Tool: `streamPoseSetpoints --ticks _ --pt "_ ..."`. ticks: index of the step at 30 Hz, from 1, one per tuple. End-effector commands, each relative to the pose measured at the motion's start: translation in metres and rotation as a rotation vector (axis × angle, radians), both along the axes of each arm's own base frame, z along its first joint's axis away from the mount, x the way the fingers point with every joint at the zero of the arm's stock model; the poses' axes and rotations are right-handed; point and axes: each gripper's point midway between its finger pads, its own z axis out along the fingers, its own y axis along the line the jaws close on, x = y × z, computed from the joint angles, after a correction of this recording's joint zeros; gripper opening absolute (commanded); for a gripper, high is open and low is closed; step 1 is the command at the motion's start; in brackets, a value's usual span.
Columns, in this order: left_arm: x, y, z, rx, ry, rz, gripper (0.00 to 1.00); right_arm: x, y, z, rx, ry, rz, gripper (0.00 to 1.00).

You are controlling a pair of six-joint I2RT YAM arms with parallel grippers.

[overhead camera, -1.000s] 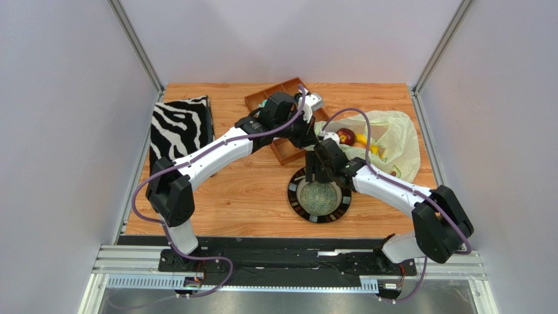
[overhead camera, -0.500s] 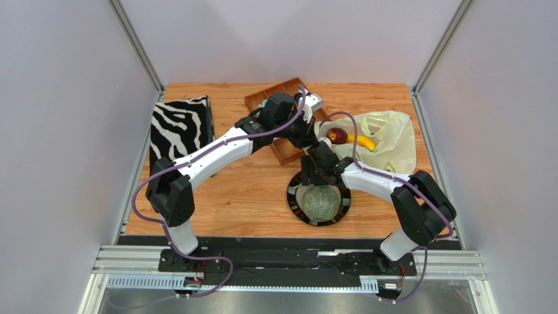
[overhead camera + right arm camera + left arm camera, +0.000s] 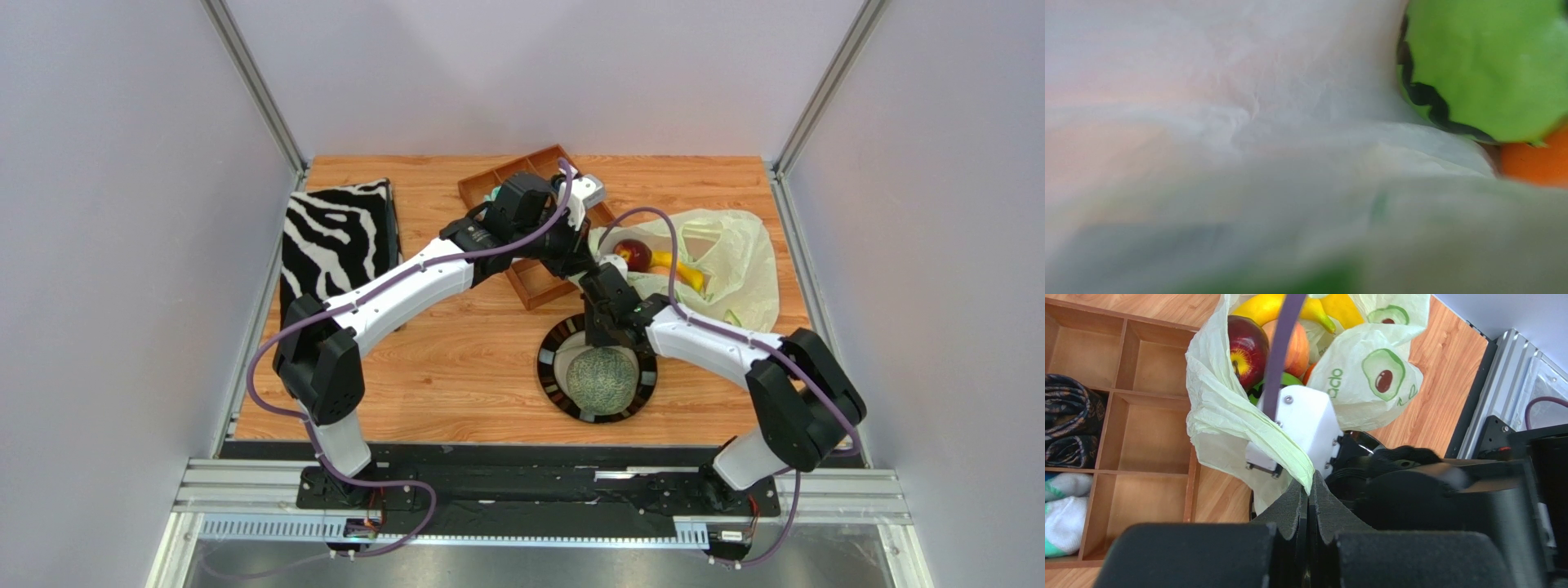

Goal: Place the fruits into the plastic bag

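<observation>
From above, the left claw (image 3: 577, 251) sits at the left lip of the plastic bag (image 3: 736, 263), and the right claw (image 3: 605, 298) noses in at the bag's near-left corner, just beyond the melon (image 3: 604, 380), which lies in its black dish (image 3: 548, 368) on the table (image 3: 429, 368), outside the bag and just near of that claw. An apple (image 3: 633, 255) and a banana (image 3: 682, 275) show inside the mouth. Over to the left wrist: the left claw is pinched fully together on a fold of the bag's rim, lifting it, with the wooden tray (image 3: 1149, 416) and its cloth rolls (image 3: 1069, 416) alongside. The right wrist view gives only film pressed against the lens, plus the striped green ball (image 3: 1487, 61) and an orange (image 3: 1536, 162) beyond it; no fingers show, so whether the right claw is parted or gripping I cannot tell. My read: the mouth is being spread for that 1 big melon, so take the opposite rim cleanly, a single layer, and pull the 2 edges well apart without dragging the fruit out.
</observation>
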Motion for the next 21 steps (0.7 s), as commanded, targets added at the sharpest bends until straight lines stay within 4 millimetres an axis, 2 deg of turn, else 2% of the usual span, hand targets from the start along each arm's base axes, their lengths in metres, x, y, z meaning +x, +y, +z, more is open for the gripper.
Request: streamPoseSetpoints --ticks 1,3,4,7,12,17,18,21 --pt "-0.001 -0.004 0.040 -0.075 -0.070 -0.015 0.00 0.010 0.002 0.057 0.084 -0.120 -0.043 0.08" --pt "-0.001 -0.004 0.040 -0.075 -0.070 -0.015 0.00 0.009 0.001 0.073 0.119 -0.149 -0.056 0.02" --pt "-0.001 -0.004 0.041 -0.076 -0.071 -0.015 0.00 0.008 0.000 0.089 0.149 -0.184 -0.061 0.00" --pt "-0.001 -0.004 0.040 -0.076 -0.069 -0.014 0.00 0.005 -0.004 0.114 0.195 -0.243 -0.072 0.00" --pt "-0.001 -0.004 0.040 -0.077 -0.068 -0.015 0.00 0.001 -0.009 0.131 0.225 -0.285 -0.073 0.00" --pt "-0.001 -0.005 0.040 -0.078 -0.067 -0.018 0.00 -0.002 -0.009 0.105 0.142 -0.211 -0.021 0.03" --pt "-0.002 -0.005 0.040 -0.077 -0.067 -0.019 0.00 -0.005 -0.005 0.091 0.122 -0.165 0.002 0.04" --pt "-0.001 -0.005 0.040 -0.077 -0.068 -0.017 0.00 -0.010 0.001 0.067 0.115 -0.111 0.045 0.10"
